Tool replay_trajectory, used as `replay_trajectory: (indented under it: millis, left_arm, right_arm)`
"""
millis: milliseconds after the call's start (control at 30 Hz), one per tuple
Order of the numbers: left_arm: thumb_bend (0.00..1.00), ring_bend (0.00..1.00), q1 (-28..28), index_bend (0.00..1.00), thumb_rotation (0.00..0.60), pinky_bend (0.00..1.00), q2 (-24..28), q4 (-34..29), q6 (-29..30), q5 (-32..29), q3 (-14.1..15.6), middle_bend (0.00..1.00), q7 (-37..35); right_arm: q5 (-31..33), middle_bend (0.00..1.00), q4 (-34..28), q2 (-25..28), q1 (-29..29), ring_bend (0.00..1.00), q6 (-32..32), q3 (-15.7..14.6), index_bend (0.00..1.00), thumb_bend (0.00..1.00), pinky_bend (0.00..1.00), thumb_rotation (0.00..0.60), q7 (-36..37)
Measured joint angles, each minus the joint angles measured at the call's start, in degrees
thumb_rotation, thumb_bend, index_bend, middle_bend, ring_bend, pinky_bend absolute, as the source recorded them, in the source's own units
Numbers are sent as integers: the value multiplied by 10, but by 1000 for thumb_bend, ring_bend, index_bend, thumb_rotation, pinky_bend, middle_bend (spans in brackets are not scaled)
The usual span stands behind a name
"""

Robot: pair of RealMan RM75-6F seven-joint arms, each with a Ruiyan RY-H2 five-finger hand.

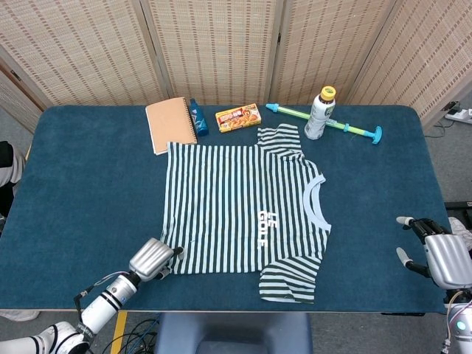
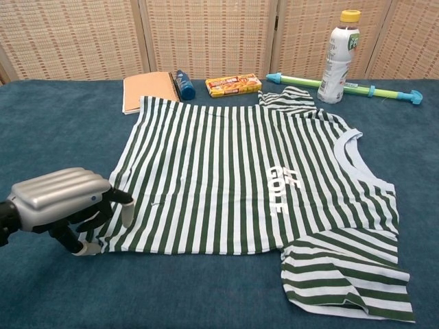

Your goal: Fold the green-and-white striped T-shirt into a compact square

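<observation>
Green-and-white striped T-shirt (image 1: pixel 240 214) spread flat at the middle of the blue desk (image 1: pixel 74 184), neck opening toward 3 o'clock, hem toward 9, white lettering on the chest, one sleeve at 12 o'clock and the other at 5 o'clock near the front edge. Left hand (image 1: pixel 153 259) at the shirt's 7 o'clock corner, silver back turned up, dark fingers (image 2: pixel 121 199) curled down over the hem edge in the chest view and touching the fabric; cannot tell whether cloth is actually pinched between them. Right hand (image 1: pixel 439 254) well apart from the shirt at the desk's 4 o'clock edge, fingers spread, holding nothing. Along the far side at 12 o'clock: tan spiral notebook (image 1: pixel 170 124) just beside the shirt's far hem corner, small blue bottle (image 1: pixel 198 117) lying next to it, yellow-and-red box (image 1: pixel 238 117), white drink bottle with a yellow cap (image 1: pixel 320 113) standing upright just beyond the far sleeve, green-and-blue water squirter (image 1: pixel 328 122) lying behind that bottle.
</observation>
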Motion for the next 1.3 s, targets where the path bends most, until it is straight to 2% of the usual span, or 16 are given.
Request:
replay_trajectory:
  millis: [433,667,767,933,1033,1133,1300]
  left_arm:
    - [495,841,-6,518,600,929,0,-2,12,4,6,889,-16]
    - [587,853,-7,568,600,933,-4,2,23,11,9,899,-30]
    - [591,856,-7,574,600,934,-5,4,28,12,11,901,-35]
    - [592,858,-6,575,600,936,-5,2,28,8,12,905,-47]
    - [592,859,-6,574,600,937,-4,-2,29,5,12,905,-51]
    - [592,859,-5,573,600,937,-3,-4,30,3,13,906,-49]
    - [592,859,-4,573,600,937,-1,-9,29,-3,14,906,-47]
  right_arm:
    - [-1,382,1,-1,0,313,-3,-1,269,314,420,600,1]
    - [-28,408,0,-3,8,326,-3,-4,269,314,421,600,-4]
    - [-46,482,3,-10,14,420,-4,-8,269,323,506,600,-21]
    - [-78,690,17,-28,30,654,-17,-16,269,319,807,600,-66]
    - [-104,820,34,-47,44,802,-30,-25,296,282,969,600,-84]
    - [-122,889,53,-67,56,890,-48,-37,347,225,1000,600,-89]
    - [-135,943,89,-101,68,961,-78,-58,418,147,1000,600,-87]
